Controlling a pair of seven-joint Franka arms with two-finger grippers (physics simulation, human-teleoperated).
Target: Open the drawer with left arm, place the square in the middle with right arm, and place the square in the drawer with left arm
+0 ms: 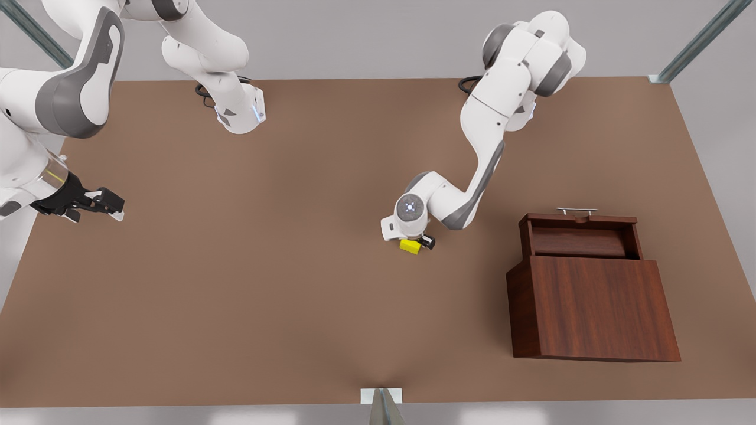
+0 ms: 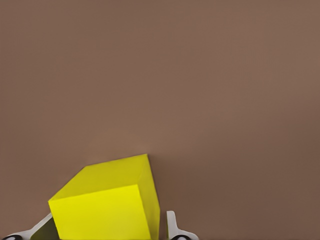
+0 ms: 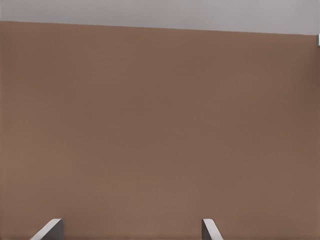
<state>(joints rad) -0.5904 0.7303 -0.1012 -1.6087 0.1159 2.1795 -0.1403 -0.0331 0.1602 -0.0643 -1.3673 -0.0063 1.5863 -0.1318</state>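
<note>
The left end effector (image 1: 420,242) gripped the cube (image 1: 410,246) mid-surface (image 1: 295,283) — drawer (image 1: 582,236) open at the front view's right; the right end effector (image 1: 109,203) waited, fingers apart.

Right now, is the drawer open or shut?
Open. In the front view the drawer sticks out from the cabinet, its handle away from the cabinet body, and its inside looks empty.

Even, soft, bright light; faint shadows; crisp, undistorted renders.
</note>
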